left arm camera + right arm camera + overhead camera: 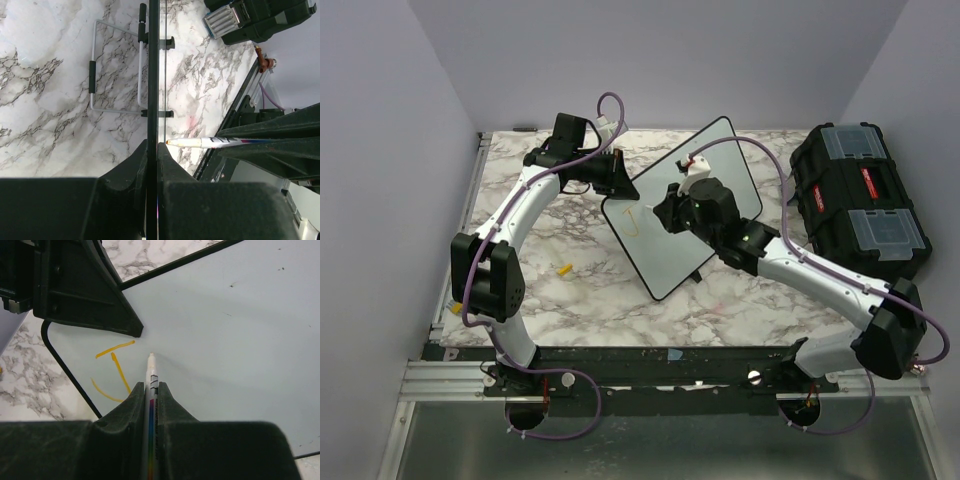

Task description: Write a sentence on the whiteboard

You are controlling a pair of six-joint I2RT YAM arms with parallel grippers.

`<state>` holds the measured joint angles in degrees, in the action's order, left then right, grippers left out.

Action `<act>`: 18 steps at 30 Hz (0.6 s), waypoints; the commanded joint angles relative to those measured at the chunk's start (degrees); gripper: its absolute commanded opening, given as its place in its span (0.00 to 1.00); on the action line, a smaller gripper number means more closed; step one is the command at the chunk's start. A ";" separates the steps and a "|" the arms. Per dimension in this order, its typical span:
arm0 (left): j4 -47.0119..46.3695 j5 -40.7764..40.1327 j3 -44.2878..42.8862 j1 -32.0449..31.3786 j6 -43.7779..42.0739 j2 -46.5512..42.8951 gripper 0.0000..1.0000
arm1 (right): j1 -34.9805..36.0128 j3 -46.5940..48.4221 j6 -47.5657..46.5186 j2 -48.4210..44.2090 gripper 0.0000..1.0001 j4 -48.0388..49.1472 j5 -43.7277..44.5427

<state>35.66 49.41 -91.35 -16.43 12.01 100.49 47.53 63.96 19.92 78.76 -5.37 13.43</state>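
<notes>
Right gripper [151,388] clamped on thin white marker [151,367] | left gripper [152,150] clamped on black-rimmed white whiteboard [225,330] edge | only orange "J" [118,369] written, remainder judged outstanding

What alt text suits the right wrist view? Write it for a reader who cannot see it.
The right gripper holds a white marker pointed at the whiteboard, its tip just right of a hand-drawn orange J. At upper left, the left gripper clamps the board's edge, with marble tabletop beyond.
</notes>
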 commanded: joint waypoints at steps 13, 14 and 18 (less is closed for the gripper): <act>-3.22 -0.19 0.21 -0.27 -1.06 -3.52 0.00 | -0.14 2.06 -0.87 2.69 0.01 2.46 -2.85; -3.23 -0.18 0.17 -0.27 -1.03 -3.54 0.00 | -0.13 1.89 -0.91 2.63 0.01 2.47 -3.12; -3.29 -0.12 0.19 -0.35 -1.02 -3.41 0.00 | -0.13 1.04 -1.00 2.02 0.01 2.34 -4.91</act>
<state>35.44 49.28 -90.94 -16.51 12.01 100.29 47.53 64.60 19.81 80.62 -4.10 11.66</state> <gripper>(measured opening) 0.084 0.125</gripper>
